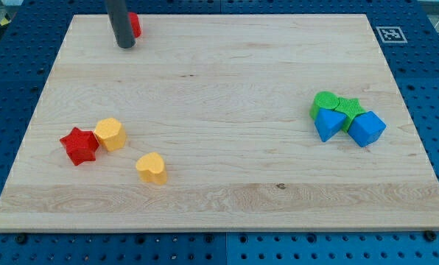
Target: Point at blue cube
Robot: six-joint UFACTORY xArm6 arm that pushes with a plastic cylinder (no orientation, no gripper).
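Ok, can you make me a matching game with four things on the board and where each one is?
Things:
1. blue cube
2. red star
3. yellow heart
4. my tip

Places:
A. near the view's top left, beside a small red block
B. far at the view's left, touching a yellow block
C. at the view's right, in the blue and green cluster
D. alone, at the lower left of the board

Pairs: 1-C, 2-B, 3-D, 4-A

Blue cube (367,129): one, upright on the desk (227,169), at the view's right edge, touching a green block (350,108) above it.
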